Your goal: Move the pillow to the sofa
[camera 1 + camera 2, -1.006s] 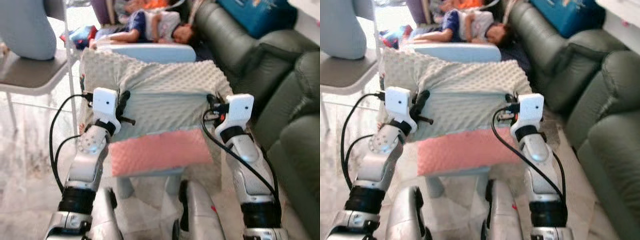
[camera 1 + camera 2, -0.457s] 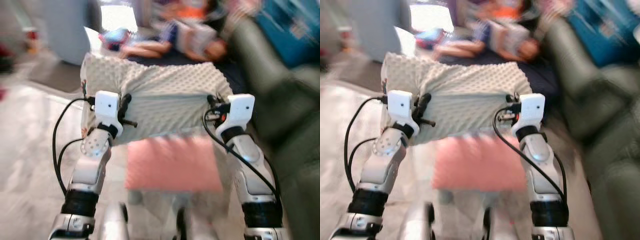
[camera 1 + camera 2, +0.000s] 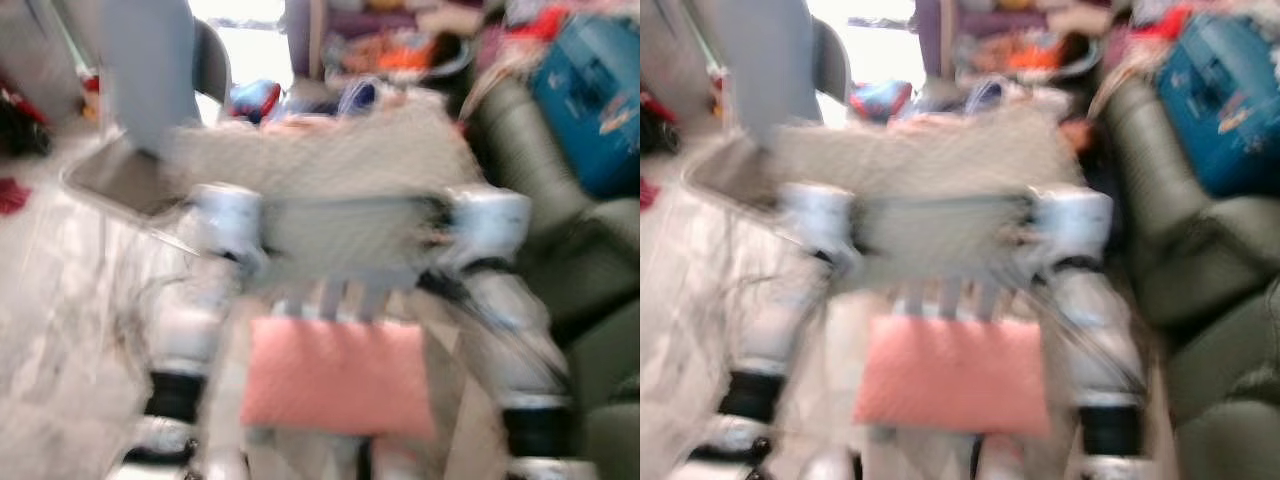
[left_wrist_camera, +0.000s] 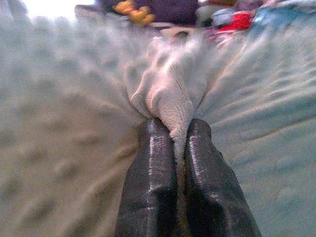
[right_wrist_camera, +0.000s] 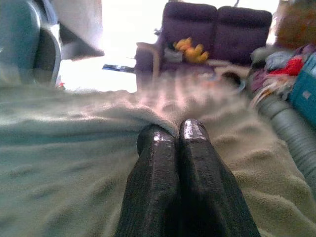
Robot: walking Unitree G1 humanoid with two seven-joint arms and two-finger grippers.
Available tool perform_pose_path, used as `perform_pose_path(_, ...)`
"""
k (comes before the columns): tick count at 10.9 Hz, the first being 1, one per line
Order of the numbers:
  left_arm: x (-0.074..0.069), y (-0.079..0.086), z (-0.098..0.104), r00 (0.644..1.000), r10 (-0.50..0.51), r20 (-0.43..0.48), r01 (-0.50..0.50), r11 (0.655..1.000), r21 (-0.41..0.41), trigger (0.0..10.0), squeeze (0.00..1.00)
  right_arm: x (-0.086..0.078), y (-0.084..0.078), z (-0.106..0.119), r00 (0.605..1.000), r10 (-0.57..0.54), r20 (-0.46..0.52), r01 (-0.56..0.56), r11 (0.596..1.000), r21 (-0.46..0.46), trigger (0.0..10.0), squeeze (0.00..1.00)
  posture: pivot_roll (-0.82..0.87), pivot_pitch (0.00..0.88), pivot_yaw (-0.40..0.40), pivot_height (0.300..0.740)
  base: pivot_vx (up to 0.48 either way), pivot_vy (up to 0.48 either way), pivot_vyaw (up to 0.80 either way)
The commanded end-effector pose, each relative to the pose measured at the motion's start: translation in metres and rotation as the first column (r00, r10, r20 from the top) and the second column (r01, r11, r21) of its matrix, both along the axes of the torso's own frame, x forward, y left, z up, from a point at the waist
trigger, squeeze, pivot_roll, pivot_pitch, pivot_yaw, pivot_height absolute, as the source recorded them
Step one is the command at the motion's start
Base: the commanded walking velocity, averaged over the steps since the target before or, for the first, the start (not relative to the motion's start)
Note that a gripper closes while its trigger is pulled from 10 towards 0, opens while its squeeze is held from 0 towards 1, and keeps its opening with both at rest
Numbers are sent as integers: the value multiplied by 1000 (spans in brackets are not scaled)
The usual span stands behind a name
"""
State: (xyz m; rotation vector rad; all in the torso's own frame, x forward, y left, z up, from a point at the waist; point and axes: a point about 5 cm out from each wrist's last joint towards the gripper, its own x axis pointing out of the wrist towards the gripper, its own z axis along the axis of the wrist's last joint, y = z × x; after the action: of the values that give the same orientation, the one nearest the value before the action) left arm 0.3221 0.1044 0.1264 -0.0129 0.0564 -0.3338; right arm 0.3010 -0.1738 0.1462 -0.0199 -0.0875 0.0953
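I hold a pale green dotted pillow up in front of me between both arms; the head views are blurred. My left gripper is shut on a pinched fold of the pillow's fabric. My right gripper is shut on the pillow's other edge. A pink pillow shows below the green one, on a small stool. A dark green sofa runs along my right side.
A grey chair stands at the left on the pale marble floor. A blue bag lies on the sofa's back. A purple sofa with a yellow toy stands across the room.
The whole picture has shifted and blurred, so the camera has moved. The chair is still in view at the left. Both grippers still hold the pillow the same way.
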Motion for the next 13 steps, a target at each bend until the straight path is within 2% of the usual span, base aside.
perform_pose_path(1,2,36,-3,993,120,-8,-120,993,22,10000,0,2,9,13,998,12,57,-14,1000,19,10000,0,-101,0,-53,740,0,0,0)
perform_pose_path(6,1,34,0,996,88,10,-88,996,16,10000,0,3,8,9,1000,-2,27,1,999,39,10000,0,-101,0,-53,740,0,0,0)
perform_pose_path(12,1,33,-1,997,79,11,-80,997,24,10000,0,4,7,5,1000,-8,5,7,999,47,10000,0,-96,0,-55,740,-221,0,-562)
perform_pose_path(13,-2,32,-2,997,80,11,-80,997,25,10000,0,3,9,1,1000,-8,-6,8,998,56,10000,0,-76,0,-64,740,-262,0,0)
